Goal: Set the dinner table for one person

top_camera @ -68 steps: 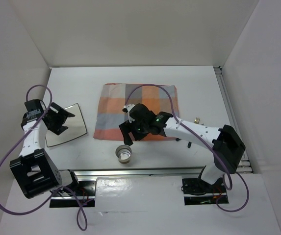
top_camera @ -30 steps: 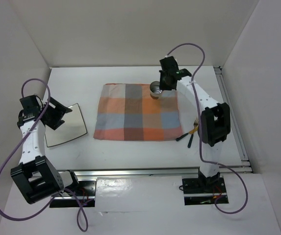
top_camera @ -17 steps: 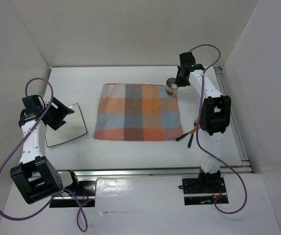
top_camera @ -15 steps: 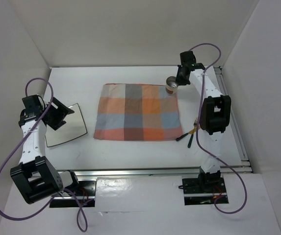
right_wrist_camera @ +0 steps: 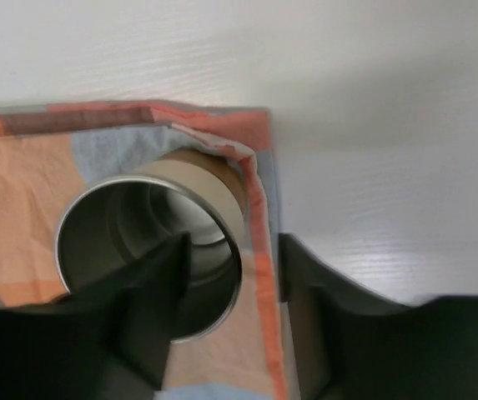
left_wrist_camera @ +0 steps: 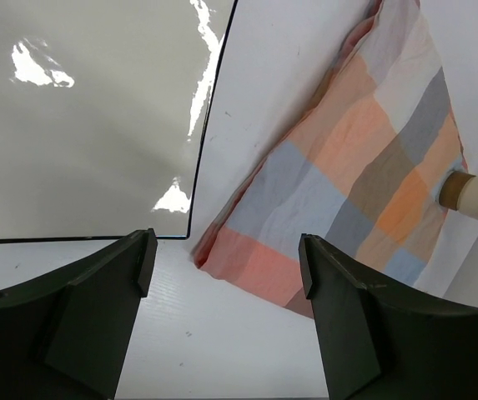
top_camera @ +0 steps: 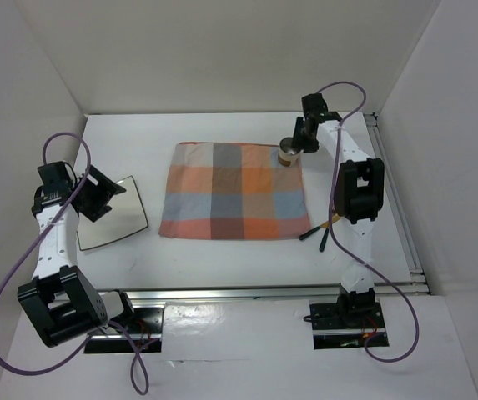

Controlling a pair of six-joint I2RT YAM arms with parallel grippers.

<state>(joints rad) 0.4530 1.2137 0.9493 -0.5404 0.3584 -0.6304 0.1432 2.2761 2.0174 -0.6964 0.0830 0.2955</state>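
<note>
The dinner table (top_camera: 222,258) is a white tabletop. A checked cloth mat (top_camera: 234,190) lies on its middle. A metal cup (top_camera: 289,152) with a tan outside stands upright on the mat's far right corner (right_wrist_camera: 151,250). My right gripper (right_wrist_camera: 234,250) is open and straddles the cup's right wall: one finger inside, the other outside, a gap at each. In the top view the right gripper (top_camera: 303,137) is just behind the cup. My left gripper (left_wrist_camera: 222,317) is open and empty, well above the table between a square white plate (left_wrist_camera: 80,125) and the mat (left_wrist_camera: 347,183).
The plate (top_camera: 113,215) lies left of the mat. A gold fork (top_camera: 330,222) and a dark-handled utensil (top_camera: 312,234) lie off the mat's near right corner. Metal rails run along the right edge (top_camera: 393,200) and the near edge. White walls enclose the table.
My right arm carried the cup from the table's near edge to the mat's far right corner. In the last half second the cup settled slightly nearer. The left arm stayed by the plate.
</note>
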